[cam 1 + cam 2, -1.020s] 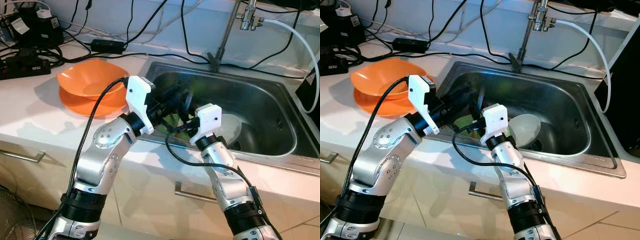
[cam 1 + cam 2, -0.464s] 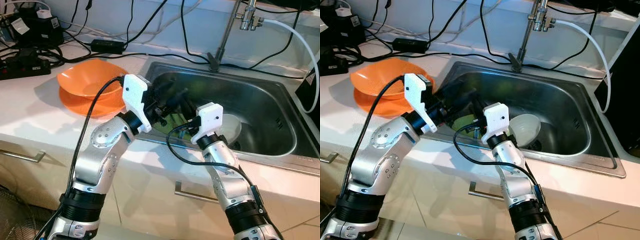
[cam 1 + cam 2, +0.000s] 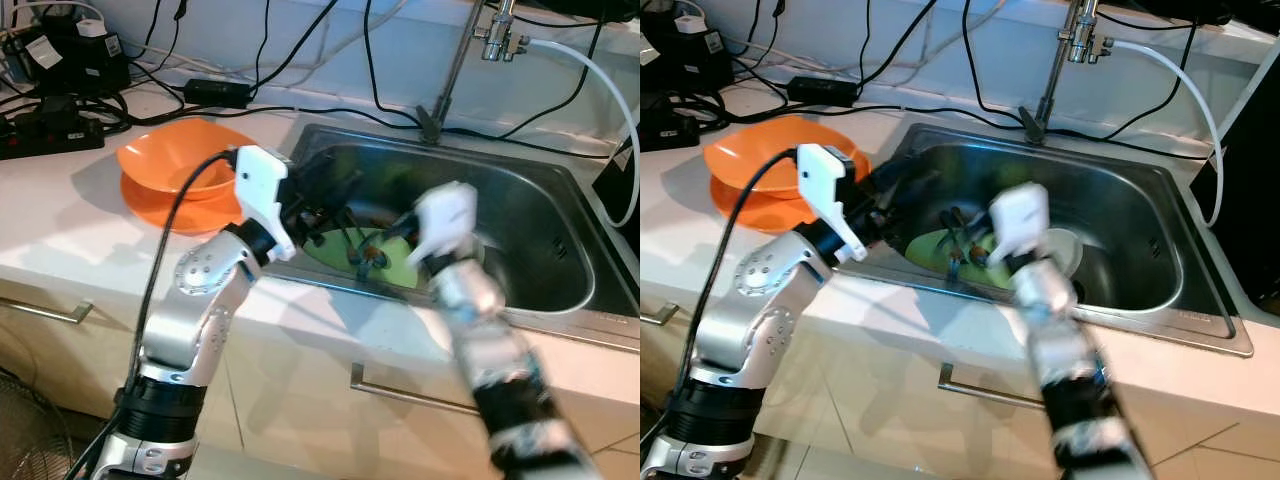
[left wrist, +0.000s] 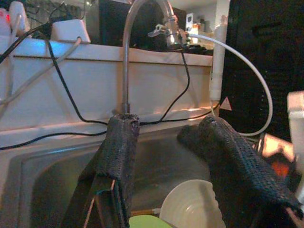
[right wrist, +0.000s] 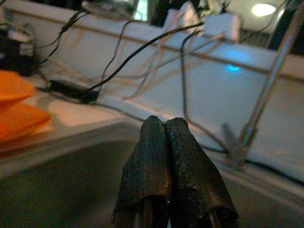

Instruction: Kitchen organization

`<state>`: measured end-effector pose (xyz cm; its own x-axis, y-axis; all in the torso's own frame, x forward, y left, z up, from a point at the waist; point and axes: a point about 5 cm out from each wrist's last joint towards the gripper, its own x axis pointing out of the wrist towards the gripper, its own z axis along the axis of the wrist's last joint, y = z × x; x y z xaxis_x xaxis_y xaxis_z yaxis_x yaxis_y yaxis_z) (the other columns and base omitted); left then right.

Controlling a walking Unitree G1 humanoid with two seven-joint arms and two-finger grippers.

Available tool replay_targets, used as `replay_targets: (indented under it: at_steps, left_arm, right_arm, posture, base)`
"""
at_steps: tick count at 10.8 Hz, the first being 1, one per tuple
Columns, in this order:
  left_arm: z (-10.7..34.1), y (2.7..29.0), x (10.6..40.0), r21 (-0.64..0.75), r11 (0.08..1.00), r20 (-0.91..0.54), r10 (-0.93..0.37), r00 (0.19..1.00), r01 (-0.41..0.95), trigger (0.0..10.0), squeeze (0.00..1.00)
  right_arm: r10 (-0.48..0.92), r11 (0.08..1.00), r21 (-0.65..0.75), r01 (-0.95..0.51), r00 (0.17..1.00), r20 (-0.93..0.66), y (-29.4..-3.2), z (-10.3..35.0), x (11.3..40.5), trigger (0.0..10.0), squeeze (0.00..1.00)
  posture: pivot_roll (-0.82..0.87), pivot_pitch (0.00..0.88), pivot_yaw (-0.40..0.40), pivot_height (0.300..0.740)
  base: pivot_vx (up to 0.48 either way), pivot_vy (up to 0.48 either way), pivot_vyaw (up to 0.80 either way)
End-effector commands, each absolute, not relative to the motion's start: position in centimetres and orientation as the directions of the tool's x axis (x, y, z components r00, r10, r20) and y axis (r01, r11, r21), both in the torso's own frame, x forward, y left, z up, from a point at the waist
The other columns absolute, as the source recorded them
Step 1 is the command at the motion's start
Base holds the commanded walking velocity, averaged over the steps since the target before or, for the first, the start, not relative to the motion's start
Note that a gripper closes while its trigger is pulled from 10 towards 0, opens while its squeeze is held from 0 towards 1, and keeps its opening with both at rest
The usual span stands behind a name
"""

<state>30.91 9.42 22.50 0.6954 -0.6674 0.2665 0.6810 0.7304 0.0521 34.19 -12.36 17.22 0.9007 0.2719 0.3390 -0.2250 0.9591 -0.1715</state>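
A green plate (image 3: 385,262) lies in the steel sink (image 3: 560,175) with dark utensils (image 3: 352,245) on it. Beside it sits a white bowl (image 4: 190,209), partly hidden behind my right arm (image 3: 450,215), which is blurred over the sink's front rim. My left gripper (image 4: 164,128) is open over the sink's left side, above the plate, with nothing between its fingers (image 4: 118,147). In the right wrist view my right gripper (image 5: 165,124) is shut and empty, above the sink. An orange bowl (image 3: 180,160) rests on an orange plate (image 3: 165,212) on the counter to the left.
The faucet (image 3: 455,60) rises behind the sink, with a white hose (image 3: 600,75) curving off to the right. Black cables and a power brick (image 3: 215,92) run along the back of the counter. Power strips (image 3: 50,130) lie at the far left. Cabinet handles (image 3: 400,385) sit below the counter.
My right arm has swung to the right in a blur, uncovering the green plate and the utensils. My left wrist has drawn back slightly to the left.
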Motion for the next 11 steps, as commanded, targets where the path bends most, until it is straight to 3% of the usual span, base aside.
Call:
replay_targets:
  at_steps: [1, 3, 5, 7, 9, 11]
  left_arm:
    - [22.1, 9.6, 31.0, 0.049, 0.741, 0.258, -0.657, 0.708, 0.67, 10.0, 0.0]
    - [22.1, 10.0, 31.3, 0.056, 0.778, 0.265, -0.616, 0.742, 0.626, 10.0, 0.0]
    - [22.2, 11.4, 32.4, 0.111, 0.86, 0.261, -0.509, 0.821, 0.498, 10.0, 0.0]
    - [22.0, 13.0, 33.3, 0.26, 0.905, 0.224, -0.397, 0.89, 0.338, 10.0, 0.0]
    - [22.3, 15.3, 33.6, 0.463, 0.873, 0.2, -0.276, 0.94, 0.158, 10.0, 0.0]
    - [23.4, 16.7, 32.9, 0.539, 0.834, 0.217, -0.27, 0.938, 0.116, 10.0, 0.0]
  right_arm:
    - [0.261, 0.963, -0.16, -0.216, 0.894, 0.364, -12.9, 17.9, 34.3, 10.0, 0.0]
    - [0.244, 0.969, -0.061, -0.241, 0.88, 0.407, -13.0, 19.3, 34.7, 10.0, 0.0]
    - [0.273, 0.961, -0.065, -0.27, 0.873, 0.405, -12.2, 19.0, 34.4, 10.0, 0.0]
    - [0.282, 0.957, -0.042, -0.288, 0.883, 0.374, -11.6, 17.9, 34.2, 10.0, 0.0]
    - [0.284, 0.956, -0.033, -0.292, 0.887, 0.366, -11.5, 17.6, 34.0, 10.0, 0.0]
    - [0.273, 0.959, -0.037, -0.28, 0.889, 0.367, -12.0, 17.8, 34.3, 10.0, 0.0]
  posture:
    - [0.24, 0.027, -0.068, 0.74]
    - [0.24, 0.027, -0.066, 0.74]
    - [0.24, 0.027, -0.064, 0.74]
    - [0.25, 0.027, -0.063, 0.74]
    - [0.25, 0.032, -0.064, 0.74]
    - [0.26, 0.033, -0.067, 0.74]
  base:
    - [0.0, 0.0, 0.0]
    - [0.0, 0.0, 0.0]
    - [0.0, 0.0, 0.0]
    - [0.0, 0.0, 0.0]
    - [0.0, 0.0, 0.0]
    - [0.0, 0.0, 0.0]
